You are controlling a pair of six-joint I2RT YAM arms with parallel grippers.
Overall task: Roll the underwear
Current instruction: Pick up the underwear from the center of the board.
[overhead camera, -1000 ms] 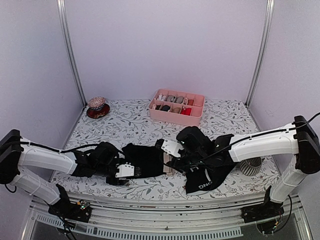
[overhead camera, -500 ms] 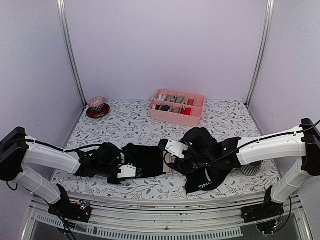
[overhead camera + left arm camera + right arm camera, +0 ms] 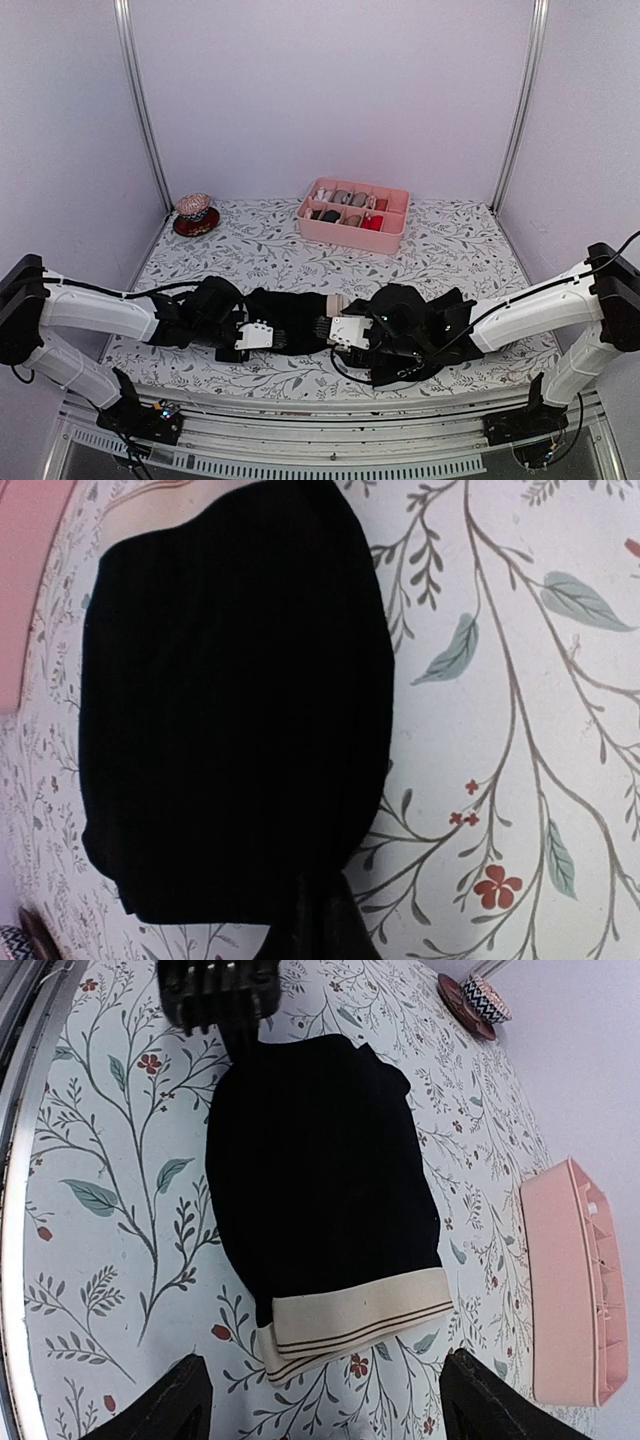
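The underwear [image 3: 295, 320] with the beige waistband [image 3: 360, 1325] lies folded flat near the table's front edge, its black body [image 3: 320, 1160] stretching away in the right wrist view. My left gripper [image 3: 258, 338] is at its left end, jaws shut on the black fabric's edge [image 3: 320, 920]. My right gripper [image 3: 350, 330] hovers at the waistband end, open, with one dark finger [image 3: 180, 1400] to each side and nothing between them. A second black underwear [image 3: 395, 378] lies mostly hidden under my right arm.
A pink divided tray [image 3: 352, 232] with small fabric bundles stands at the back centre, and shows at the right edge in the right wrist view [image 3: 565, 1290]. A patterned ball on a dark dish [image 3: 194, 212] sits at the back left. The table's front edge runs just below both grippers.
My left gripper has closed on the left end of the underwear. My right arm moved slightly toward the table's front edge over the other brief to the waistband end, its jaws widening.
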